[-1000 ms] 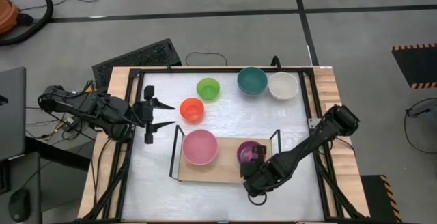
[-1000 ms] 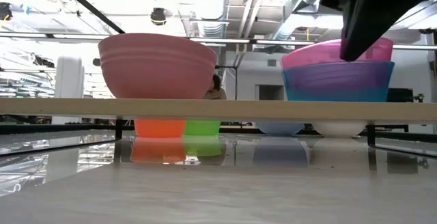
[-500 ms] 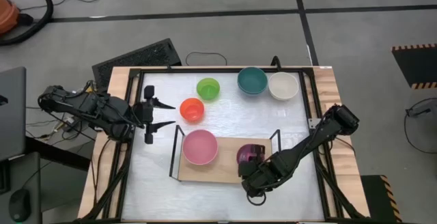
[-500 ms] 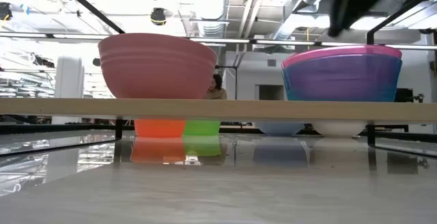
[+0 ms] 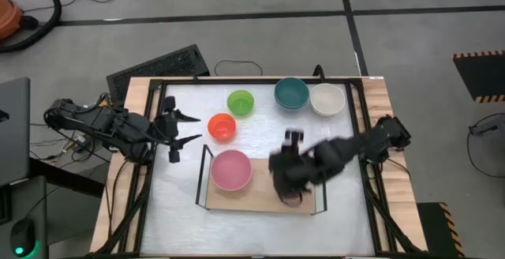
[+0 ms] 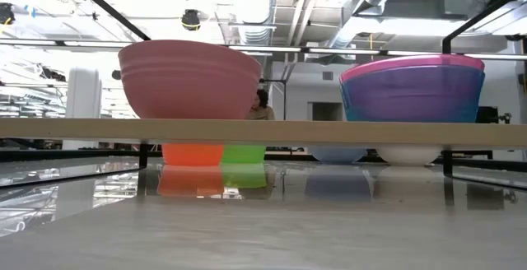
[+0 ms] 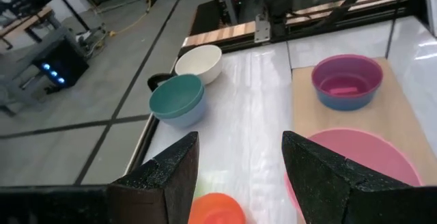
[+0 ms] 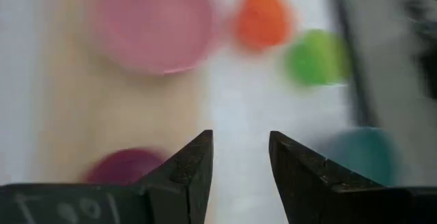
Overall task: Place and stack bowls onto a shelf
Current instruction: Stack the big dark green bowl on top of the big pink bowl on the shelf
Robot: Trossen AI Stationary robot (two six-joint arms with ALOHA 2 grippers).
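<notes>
My right gripper (image 5: 290,155), fingers spread and empty, has lifted off the purple stack (image 6: 412,85) on the shelf (image 6: 263,132); remaining bowls come next.

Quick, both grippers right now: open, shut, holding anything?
Left gripper: open, empty, by the table's left edge.
Right gripper: open, empty, over the shelf.
</notes>
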